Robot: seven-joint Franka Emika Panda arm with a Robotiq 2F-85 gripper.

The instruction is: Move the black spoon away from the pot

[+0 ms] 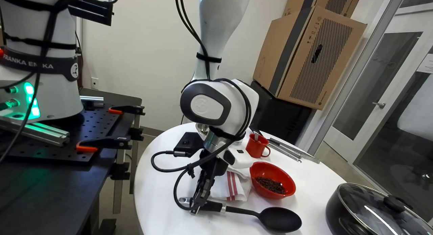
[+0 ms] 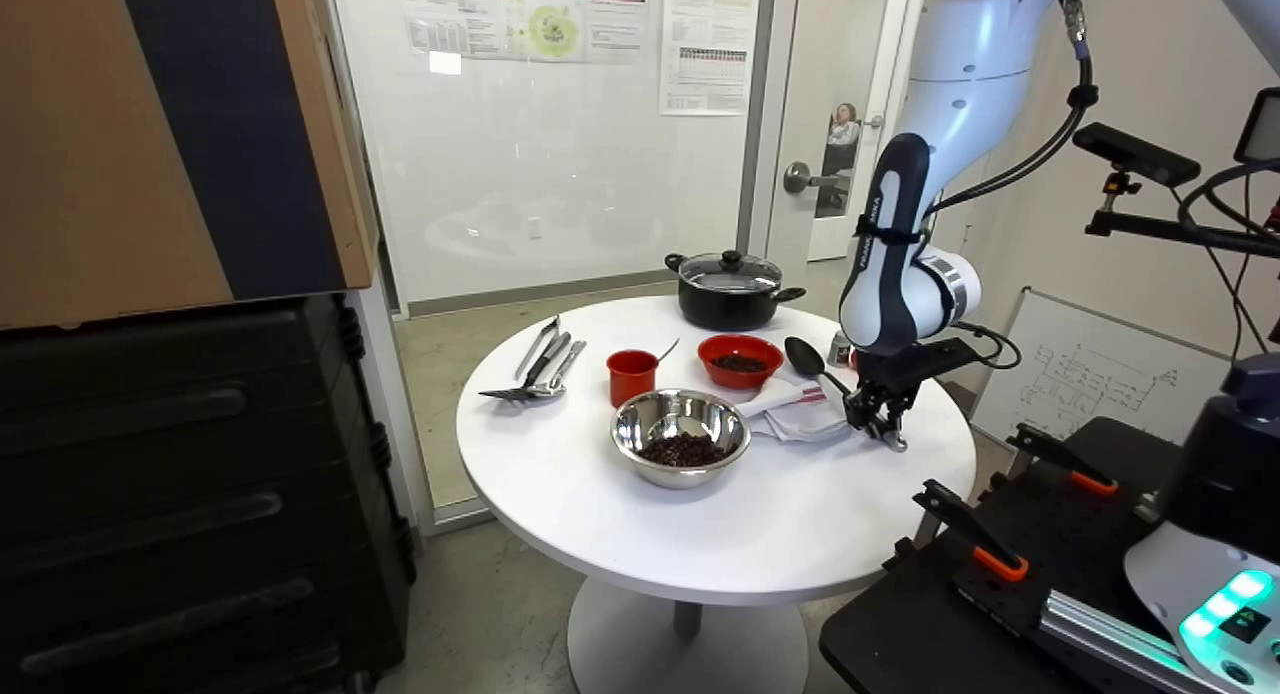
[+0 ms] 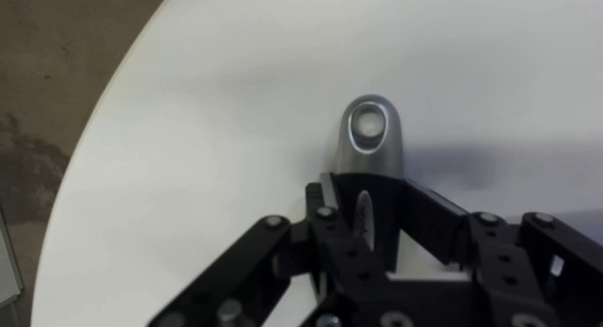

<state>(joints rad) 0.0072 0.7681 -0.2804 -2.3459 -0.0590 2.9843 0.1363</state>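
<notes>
Claw (image 3: 369,183) pinches the black spoon (image 1: 242,210) by its handle (image 3: 370,164), low at the surface (image 2: 780,529), apart from the pot (image 2: 728,306), and should find it light and stiff (plastic, I suppose), though holding nearer the middle may balance better.

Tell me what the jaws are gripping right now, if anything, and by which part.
The black serving spoon, by its handle: the jaws are closed on the black section just short of the silver-coloured end with the hanging hole.
</notes>
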